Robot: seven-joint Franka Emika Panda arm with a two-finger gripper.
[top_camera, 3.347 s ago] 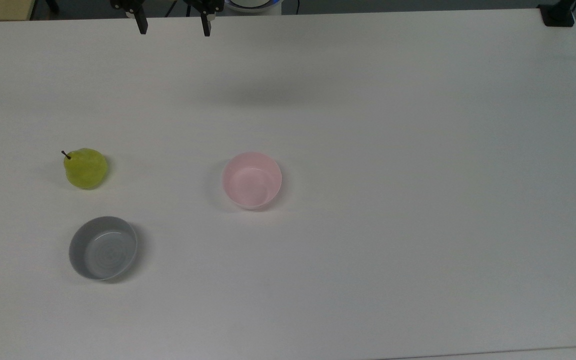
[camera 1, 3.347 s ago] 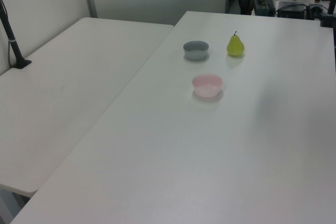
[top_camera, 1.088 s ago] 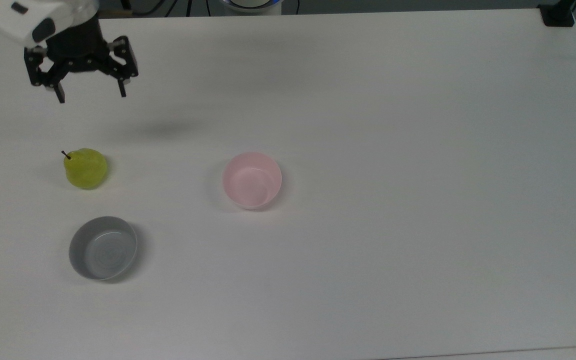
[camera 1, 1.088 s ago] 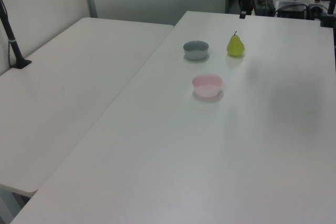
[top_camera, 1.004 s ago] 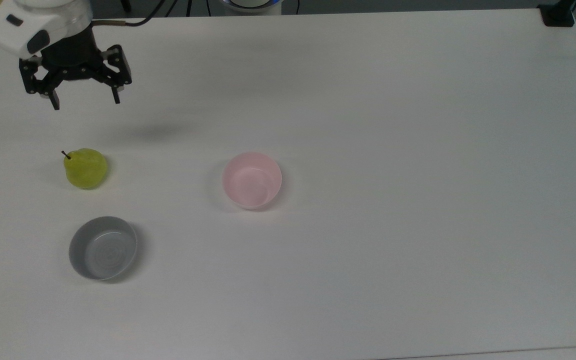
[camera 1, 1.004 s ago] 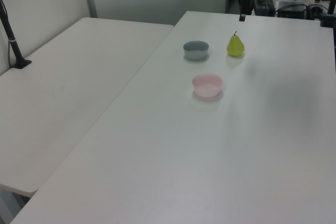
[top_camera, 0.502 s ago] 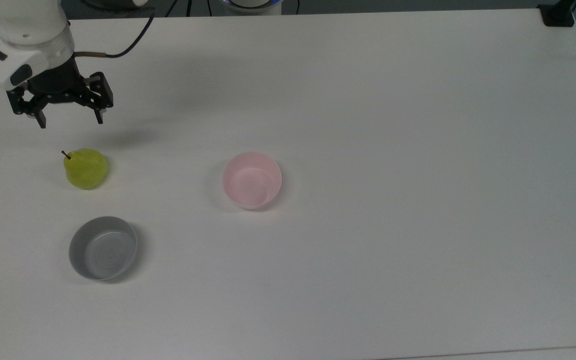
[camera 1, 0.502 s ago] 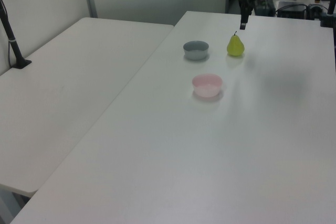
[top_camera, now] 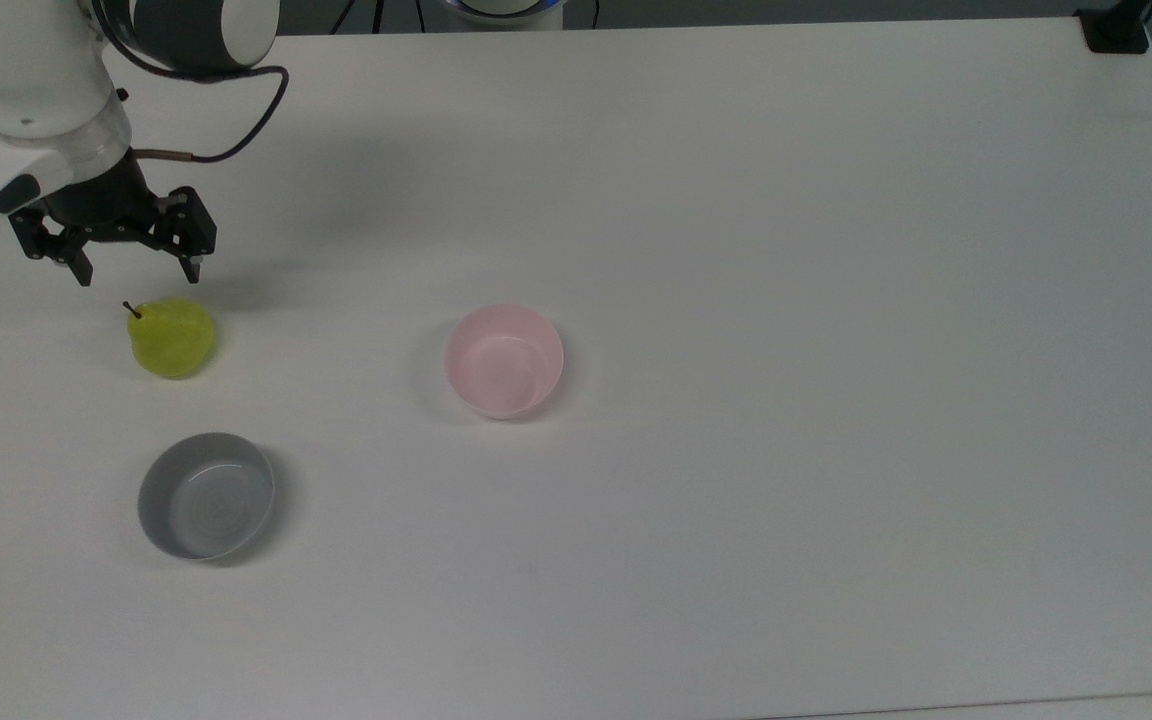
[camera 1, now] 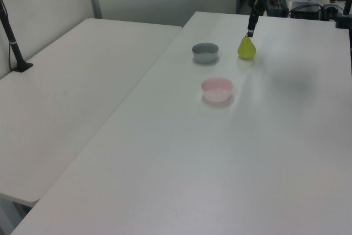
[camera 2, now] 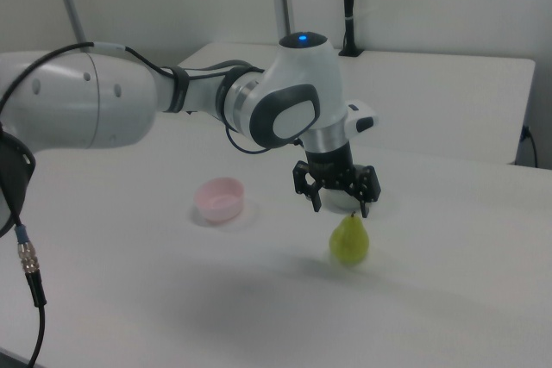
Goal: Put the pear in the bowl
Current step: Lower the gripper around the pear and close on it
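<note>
The yellow-green pear [top_camera: 172, 337] stands upright on the white table [top_camera: 786, 250] at the top view's left; I also see the pear [camera 1: 246, 48] in the left view and the pear [camera 2: 348, 240] in the right view. My gripper [top_camera: 139, 275] hangs open just above the pear's stem, its black fingers spread wide with nothing between them; the gripper [camera 2: 340, 208] sits directly over the fruit in the right view. The pale pink bowl [top_camera: 504, 360] rests empty near the table's middle, well to the right of the pear in the top view. The bowl [camera 2: 220, 199] lies left of the pear in the right view.
A wider grey bowl [top_camera: 206, 495] stands empty below the pear in the top view. A second white table [camera 1: 71, 97] adjoins on the left view's left. A black post base [top_camera: 1116, 30] sits at the top view's upper right corner.
My open gripper has travelled from the table's far edge down and leftward in the top view, arriving right above the pear. The pear and both bowls have stayed put.
</note>
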